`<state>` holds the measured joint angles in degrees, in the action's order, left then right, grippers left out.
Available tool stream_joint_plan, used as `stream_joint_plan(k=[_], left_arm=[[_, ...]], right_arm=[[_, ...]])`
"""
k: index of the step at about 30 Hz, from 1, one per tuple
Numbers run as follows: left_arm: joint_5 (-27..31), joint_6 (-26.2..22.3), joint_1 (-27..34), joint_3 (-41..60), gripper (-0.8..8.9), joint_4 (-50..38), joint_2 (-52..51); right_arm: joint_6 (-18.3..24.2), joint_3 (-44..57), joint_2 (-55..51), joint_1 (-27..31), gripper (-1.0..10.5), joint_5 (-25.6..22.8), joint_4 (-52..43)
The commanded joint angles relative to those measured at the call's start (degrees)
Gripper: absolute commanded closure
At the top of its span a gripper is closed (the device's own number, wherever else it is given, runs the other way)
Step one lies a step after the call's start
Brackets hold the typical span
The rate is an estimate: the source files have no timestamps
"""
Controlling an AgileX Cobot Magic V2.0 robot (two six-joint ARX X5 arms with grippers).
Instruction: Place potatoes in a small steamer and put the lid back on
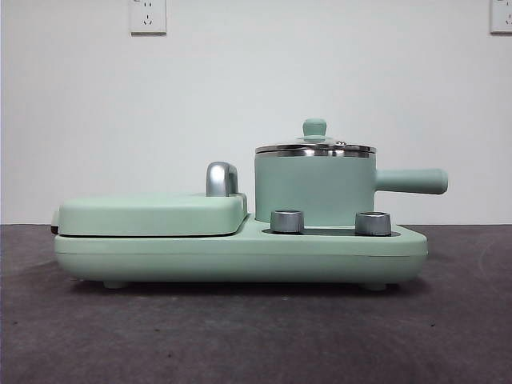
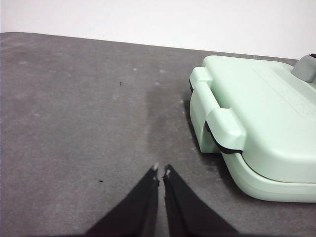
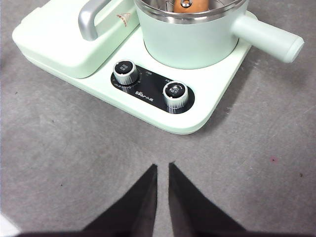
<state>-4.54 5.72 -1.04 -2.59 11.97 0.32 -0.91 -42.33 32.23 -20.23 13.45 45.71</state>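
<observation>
The small mint-green steamer (image 1: pixel 314 188) stands on the right half of the cooker base, its straight handle (image 1: pixel 412 181) pointing right. The glass lid (image 1: pixel 314 148) with its green knob sits on the steamer's steel rim. In the right wrist view the steamer (image 3: pixel 190 42) shows from above, with an orange-brown potato (image 3: pixel 196 6) inside under the glass. My right gripper (image 3: pixel 162 167) hangs shut and empty over the table in front of the two dials. My left gripper (image 2: pixel 161 171) is shut and empty over the table beside the griddle's end. Neither arm shows in the front view.
The flat green griddle plate (image 1: pixel 152 214) lies shut on the left half of the base (image 1: pixel 240 254), with a silver handle (image 1: pixel 222 179) on its right end. Two steel dials (image 1: pixel 287 221) (image 1: pixel 373 223) stand at the base's front. The table (image 1: pixel 256 336) is dark grey, and a white wall is behind.
</observation>
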Motion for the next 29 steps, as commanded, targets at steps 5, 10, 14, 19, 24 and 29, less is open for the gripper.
stream_joint_plan(k=[5,10,14,19,24,29], left_arm=[[-0.09,-0.31,-0.09,0.66,7.93,0.07,-0.04],[-0.09,-0.31,-0.09,0.66,7.93,0.02,-0.04],[-0.09,-0.31,-0.09,0.66,7.93,0.02,-0.04],[-0.09,-0.31,-0.09,0.68,7.93,0.07,-0.07],[-0.11,-0.31,-0.09,0.66,7.93,0.04,-0.04],[-0.09,-0.31,-0.09,0.66,7.93,0.04,-0.04]], right_arm=[[5.16,10.54,-9.14,4.68,9.1,-1.09,-13.92],[5.01,28.74,-22.53,12.33,9.1,-1.44,-31.06],[4.92,37.13,-30.27,16.76,9.1,-1.42,-34.91],[4.55,41.68,-32.02,18.23,9.1,-1.31,-39.01],[4.33,41.68,-32.02,18.16,9.1,-1.31,-39.5],[4.33,41.68,-32.02,18.18,9.1,-1.49,-39.95]])
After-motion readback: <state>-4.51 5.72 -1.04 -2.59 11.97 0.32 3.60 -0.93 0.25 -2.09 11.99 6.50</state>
